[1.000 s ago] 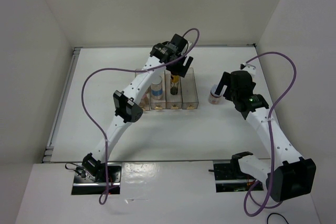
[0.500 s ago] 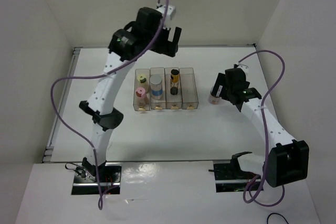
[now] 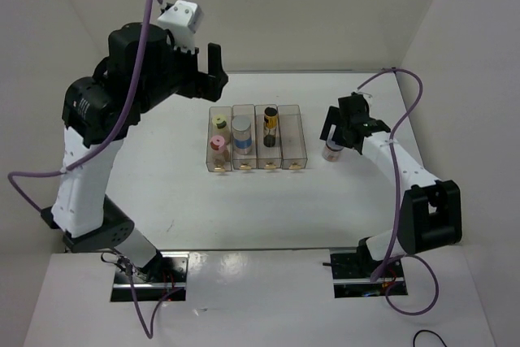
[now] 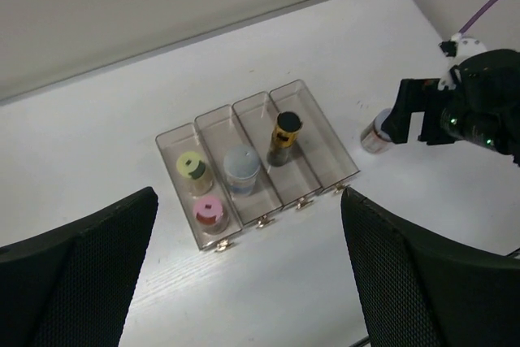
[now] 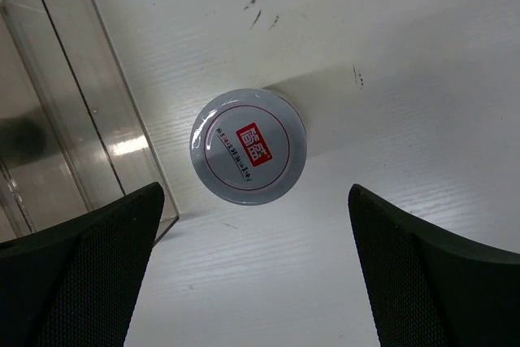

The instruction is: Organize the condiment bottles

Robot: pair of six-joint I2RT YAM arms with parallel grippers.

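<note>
The white bottle (image 5: 249,146) stands upright on the table (image 3: 244,209) just right of the bins (image 3: 294,142), beneath the right gripper (image 5: 253,201), whose fingers gape wide without touching it, while the yellow-capped bottle (image 3: 219,122) and pink-capped bottle (image 3: 218,143) share the leftmost, the blue-label bottle (image 3: 242,132) and dark bottle (image 3: 271,119) take the next two, and the left gripper (image 3: 207,71) hangs high, wide open, empty.

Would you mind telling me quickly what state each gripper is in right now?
Left gripper: open, empty.
Right gripper: open above the white bottle, not gripping it.
</note>
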